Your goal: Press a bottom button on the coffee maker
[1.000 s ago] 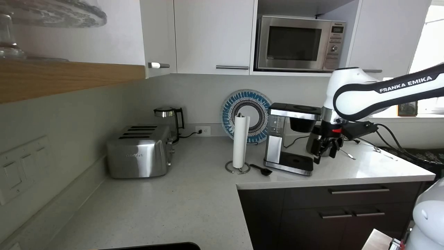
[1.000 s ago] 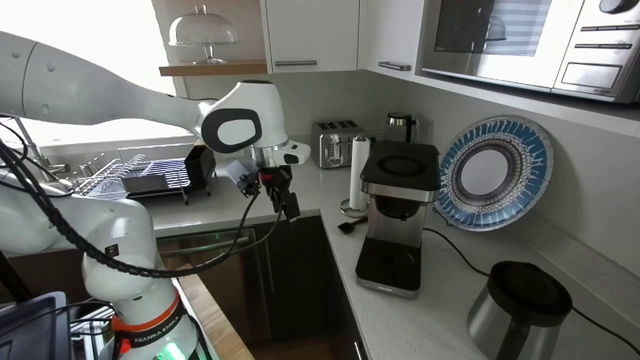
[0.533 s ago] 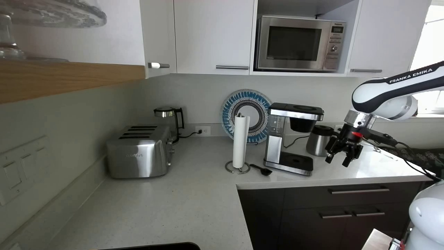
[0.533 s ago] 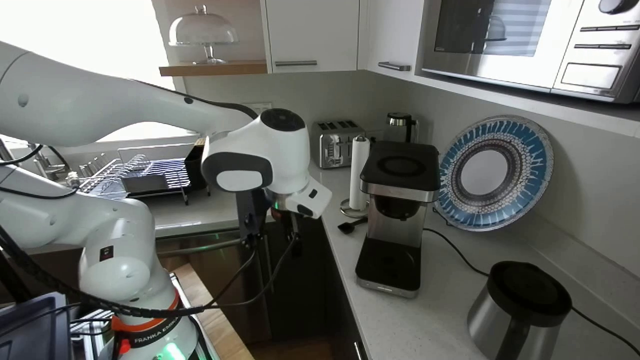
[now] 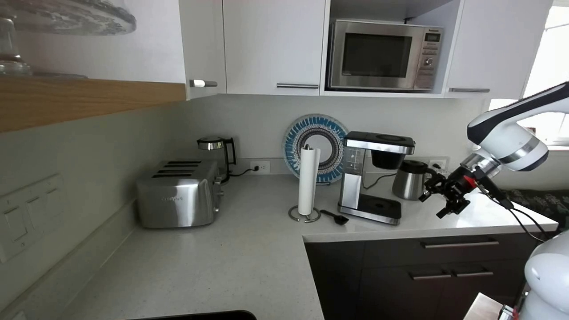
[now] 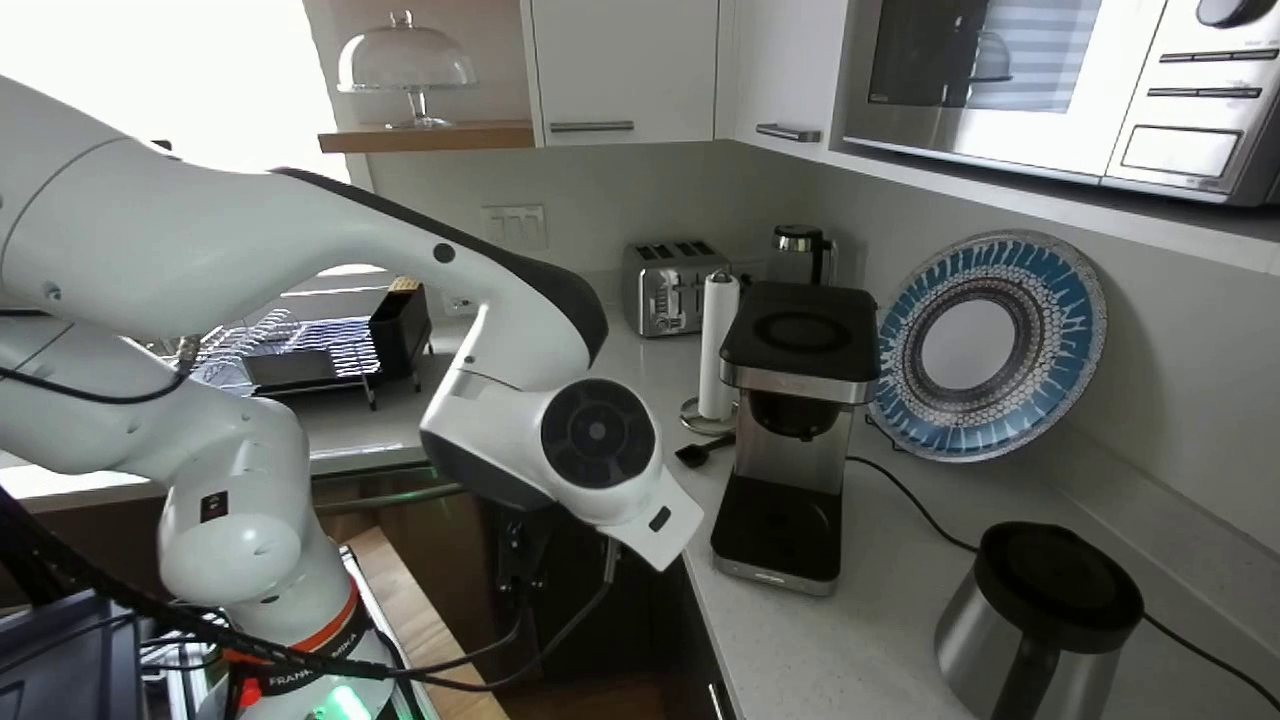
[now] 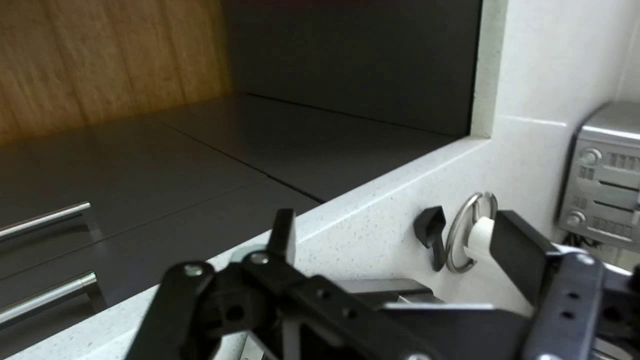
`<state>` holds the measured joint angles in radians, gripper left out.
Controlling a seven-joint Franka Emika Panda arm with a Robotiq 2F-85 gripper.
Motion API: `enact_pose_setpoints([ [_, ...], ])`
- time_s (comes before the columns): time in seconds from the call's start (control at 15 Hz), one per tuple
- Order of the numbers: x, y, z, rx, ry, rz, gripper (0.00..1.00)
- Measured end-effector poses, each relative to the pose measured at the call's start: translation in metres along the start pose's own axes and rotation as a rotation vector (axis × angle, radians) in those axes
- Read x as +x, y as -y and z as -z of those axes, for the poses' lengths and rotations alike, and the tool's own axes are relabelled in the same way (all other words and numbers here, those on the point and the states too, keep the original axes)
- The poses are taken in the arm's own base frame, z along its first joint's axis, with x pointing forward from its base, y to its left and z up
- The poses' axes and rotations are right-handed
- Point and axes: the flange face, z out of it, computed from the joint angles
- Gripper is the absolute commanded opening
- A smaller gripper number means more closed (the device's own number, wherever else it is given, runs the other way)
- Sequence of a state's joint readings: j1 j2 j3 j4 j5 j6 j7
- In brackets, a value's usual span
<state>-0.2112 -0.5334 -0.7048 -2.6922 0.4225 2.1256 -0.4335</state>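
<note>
Standing near the paper roll [image 6: 717,350], the coffee maker [image 6: 793,450] is faced away from it, likely for easy pressing. Well apart from that roll, the gripper [image 7: 395,227] is held spread and empty, perhaps since nothing needs lifting.

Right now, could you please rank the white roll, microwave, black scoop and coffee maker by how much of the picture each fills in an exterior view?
In an exterior view, largest to smallest:
1. microwave
2. coffee maker
3. white roll
4. black scoop
Both exterior views agree.
</note>
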Motion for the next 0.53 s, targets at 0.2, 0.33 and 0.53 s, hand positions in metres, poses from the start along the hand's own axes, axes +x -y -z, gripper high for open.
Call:
enact_pose_setpoints([
  [0.2,0.008,-0.025,0.006,0.067,-0.048,-0.030,1.00],
  [0.33,0.011,-0.026,0.005,0.067,-0.047,-0.032,1.00],
  [0.53,0.013,-0.024,0.004,0.065,-0.043,-0.029,1.00],
])
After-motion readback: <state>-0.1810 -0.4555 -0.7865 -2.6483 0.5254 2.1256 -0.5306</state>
